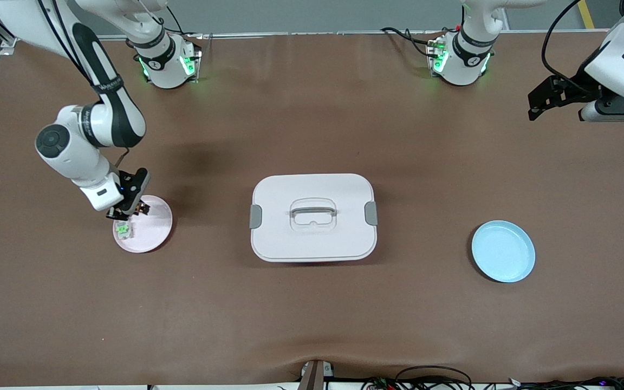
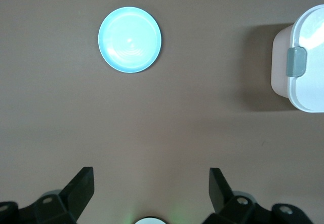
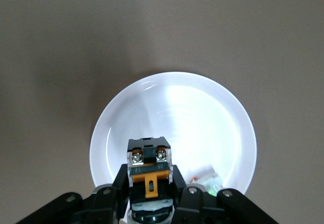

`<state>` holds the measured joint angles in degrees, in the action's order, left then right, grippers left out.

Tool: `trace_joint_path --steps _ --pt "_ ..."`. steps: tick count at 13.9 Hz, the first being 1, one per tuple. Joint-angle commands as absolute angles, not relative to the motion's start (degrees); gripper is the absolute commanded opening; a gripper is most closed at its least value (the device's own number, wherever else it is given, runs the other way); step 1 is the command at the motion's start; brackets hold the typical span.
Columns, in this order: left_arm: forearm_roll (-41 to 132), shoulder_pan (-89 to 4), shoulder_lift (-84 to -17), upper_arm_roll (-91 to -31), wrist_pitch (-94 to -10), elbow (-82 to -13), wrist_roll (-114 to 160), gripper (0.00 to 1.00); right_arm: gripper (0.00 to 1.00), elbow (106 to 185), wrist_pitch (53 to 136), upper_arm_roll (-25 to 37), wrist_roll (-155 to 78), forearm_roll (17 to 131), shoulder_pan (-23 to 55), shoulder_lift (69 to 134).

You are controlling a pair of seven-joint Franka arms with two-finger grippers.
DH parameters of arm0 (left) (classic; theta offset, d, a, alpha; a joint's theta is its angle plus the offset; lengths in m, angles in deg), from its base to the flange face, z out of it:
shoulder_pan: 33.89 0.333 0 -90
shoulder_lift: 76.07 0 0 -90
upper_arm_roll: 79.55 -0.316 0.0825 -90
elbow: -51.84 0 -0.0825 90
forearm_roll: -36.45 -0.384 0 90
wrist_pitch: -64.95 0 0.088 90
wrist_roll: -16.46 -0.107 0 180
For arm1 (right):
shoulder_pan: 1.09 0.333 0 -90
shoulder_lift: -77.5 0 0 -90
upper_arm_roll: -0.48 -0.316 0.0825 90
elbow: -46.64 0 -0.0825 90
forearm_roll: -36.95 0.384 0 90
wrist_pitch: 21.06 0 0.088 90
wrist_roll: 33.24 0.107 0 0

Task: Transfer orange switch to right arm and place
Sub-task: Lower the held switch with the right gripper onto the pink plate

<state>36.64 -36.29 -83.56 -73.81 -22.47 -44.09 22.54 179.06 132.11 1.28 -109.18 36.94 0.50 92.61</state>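
The orange switch (image 3: 148,158), a small black block with an orange middle and two screws on top, sits between the fingers of my right gripper (image 3: 150,176). My right gripper (image 1: 128,208) is shut on it, low over the edge of the pink plate (image 1: 155,230) that lies toward the right arm's end of the table. In the right wrist view the same plate (image 3: 202,117) fills the middle. My left gripper (image 1: 540,103) waits high over the left arm's end of the table, and its own view shows the left gripper (image 2: 152,178) open with nothing in it.
A clear-and-green small block (image 1: 122,229) lies on the pink plate, also showing as the clear-and-green block (image 3: 208,179) beside the gripper. A white lidded box (image 1: 313,216) with a handle stands mid-table. A light blue plate (image 1: 503,251) lies toward the left arm's end; the blue plate (image 2: 129,39) holds nothing.
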Motion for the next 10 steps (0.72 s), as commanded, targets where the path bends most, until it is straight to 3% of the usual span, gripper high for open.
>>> trace_joint_path --steps 1,10 --pt "36.7 -36.7 -83.3 -74.4 -22.4 -43.1 21.5 1.0 0.0 177.6 135.0 0.1 -110.3 36.2 -0.4 96.0" --pt "36.7 -36.9 -82.8 -74.3 -23.3 -43.2 21.5 1.0 0.0 174.8 139.1 -0.1 -110.2 36.5 1.1 102.2"
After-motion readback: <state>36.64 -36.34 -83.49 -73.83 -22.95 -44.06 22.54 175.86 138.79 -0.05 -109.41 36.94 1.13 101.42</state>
